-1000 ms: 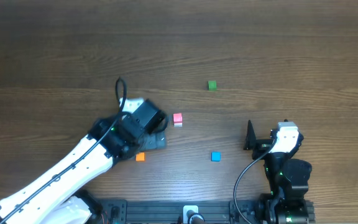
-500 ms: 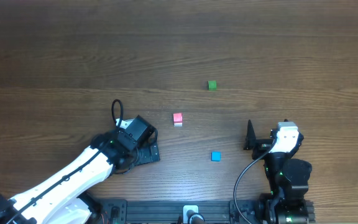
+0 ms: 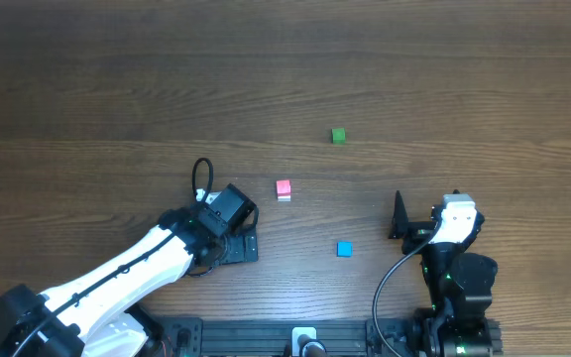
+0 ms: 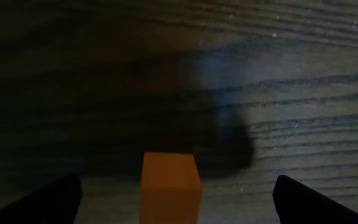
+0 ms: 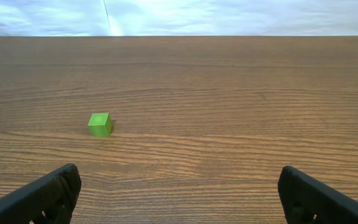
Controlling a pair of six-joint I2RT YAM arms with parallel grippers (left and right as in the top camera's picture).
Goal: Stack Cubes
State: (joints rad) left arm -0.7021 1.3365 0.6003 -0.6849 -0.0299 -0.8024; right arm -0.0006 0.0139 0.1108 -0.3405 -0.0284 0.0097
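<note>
Cubes, small, four counted, all resting on the wooden table.

Item 1: orange cube. It sits flat on the wood midway between the fingers of the left gripper. Bare table shows on both sides of it, and neither finger touches it. Deep shadow covers the wood around it.

Item 2: pink cube. It lies just left of the top view's centre, up and to the right of the left gripper. A thin white edge shows against its lower side (whether that is a second cube underneath cannot be told).

Item 3: blue cube. It is in the lower middle of the top view, between the two grippers and well apart from the pink cube.

Item 4: green cube. It is in the upper middle of the top view, farthest from both arms. In the right wrist view the green cube stands alone on open wood.

Item 5: left gripper. It is lower left of centre in the top view, down close over the table. Its jaws are spread wide around the orange cube and grip nothing.

Item 6: right gripper. It is at the lower right of the top view, close to its arm's base. Its jaws are spread wide with nothing between them, and the blue cube lies to its left.
</note>
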